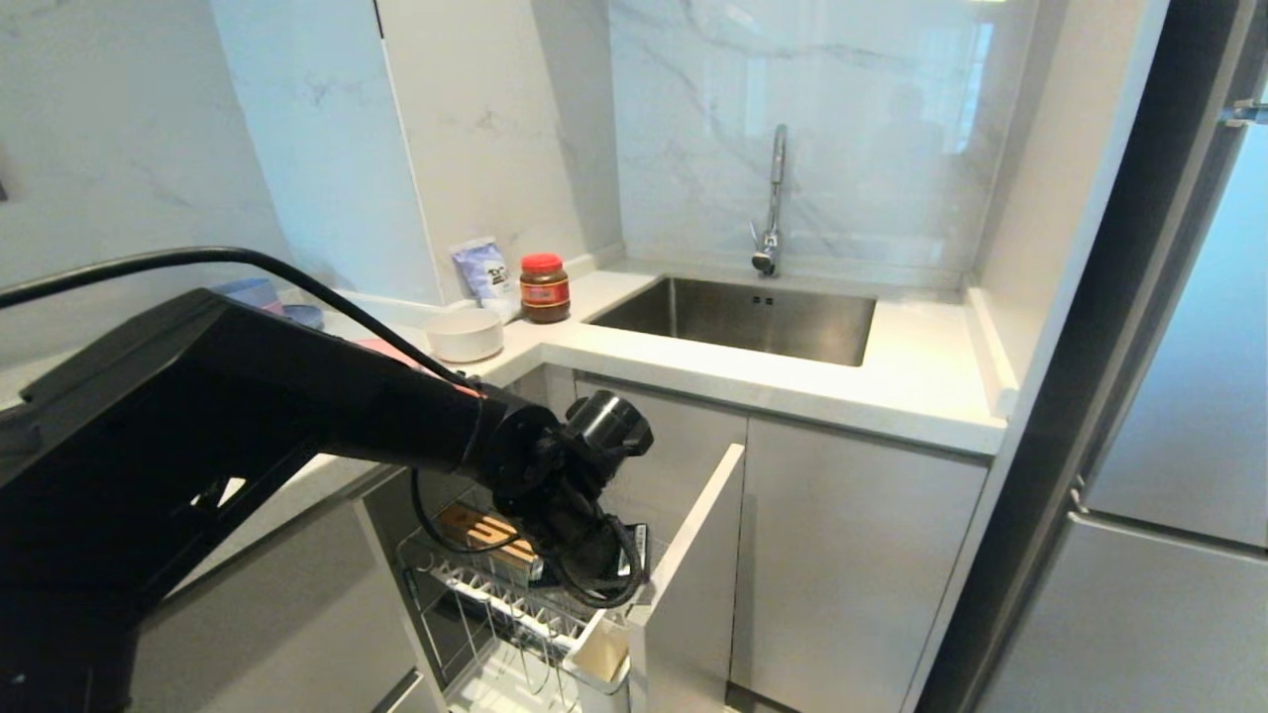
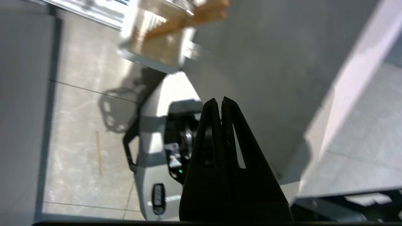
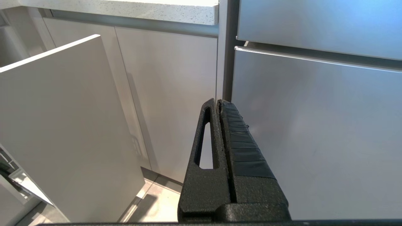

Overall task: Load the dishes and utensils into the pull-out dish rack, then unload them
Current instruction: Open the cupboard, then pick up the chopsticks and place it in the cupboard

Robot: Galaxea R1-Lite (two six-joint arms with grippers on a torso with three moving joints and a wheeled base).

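Dish rack (image 1: 515,604) pulled out, lower centre of head view; slotted wooden holder beside cutlery tray (image 1: 599,649). White bowl (image 1: 464,334) on counter, left of centre, unloaded. Left gripper (image 2: 219,101) closed, empty, beside front panel (image 1: 693,574). Right gripper (image 3: 217,102) closed, parked.

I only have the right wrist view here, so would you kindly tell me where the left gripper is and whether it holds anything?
Observer: The left gripper is shut and empty, low at the pull-out dish rack, near its front panel.
Operator: Thank you. Is anything in the rack?
Observer: A light-wood slotted holder shows beside its cutlery tray.
Operator: And where is the cream bowl?
Observer: The cream bowl sits on the counter, left of the red-lidded jar.
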